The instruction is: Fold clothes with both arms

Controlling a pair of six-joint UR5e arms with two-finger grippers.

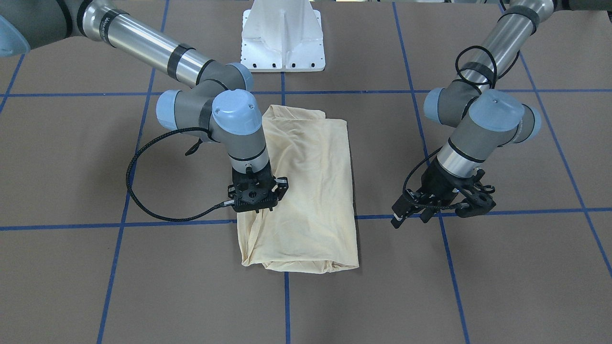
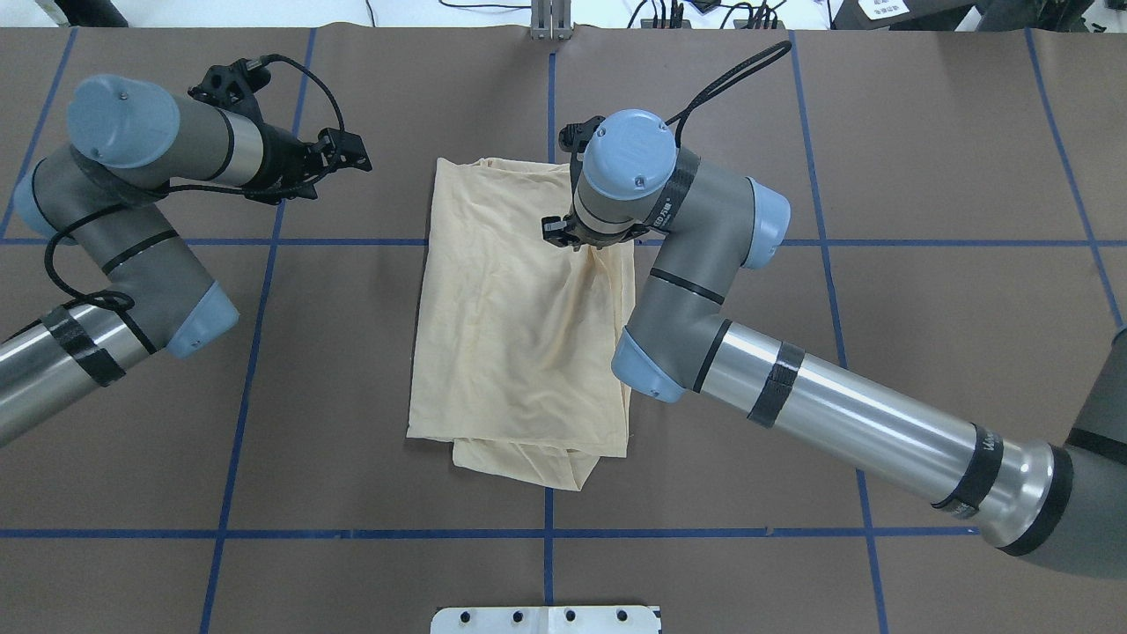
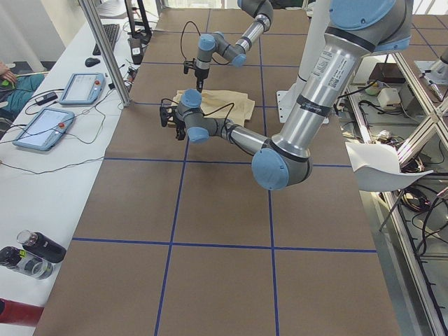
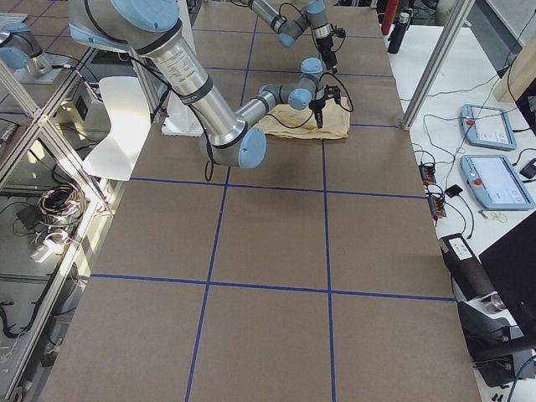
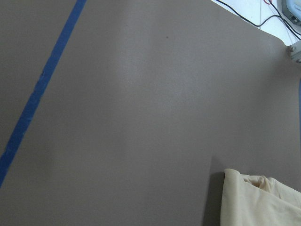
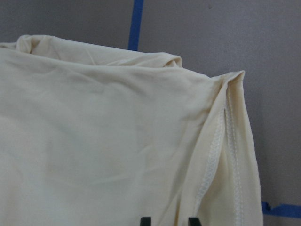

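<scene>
Brown desk (image 1: pixel 71 286) covering, gridded with blue tape lines (image 1: pixel 478 91), fills every view, and the white pedestal base (image 1: pixel 283 38) sits at the robot's edge. Both arms reach out over it. The right arm (image 1: pixel 143 43) bends in over the middle, and the left arm (image 1: pixel 502 38) stands off to its own side.

Between them lies the T-shirt (image 1: pixel 306 191), flat on the desk's centre. It is already doubled into a long narrow rectangle with no print showing, so I judge that the sleeves and sides are folded in and a crosswise fold remains. An untidy under-layer pokes out at the end nearest the robot.

The right tool (image 1: pixel 256 203) points straight down on the long edge on the right arm's side, partway toward the far end. Creases run into it. In the wrist view a stitched hem (image 6: pixel 221 141) rises between its nearly closed fingertips (image 6: pixel 146 222), which are opening just above that edge, probably to grip it and carry it over.

The left tool (image 1: pixel 410 217) hovers apart from the cloth, above bare desk, its jaws spread and empty. Its camera catches only the garment's corner (image 5: pixel 258 197). It is likely placed to take the matching edge, since one pinch alone would drag thin fabric askew.
</scene>
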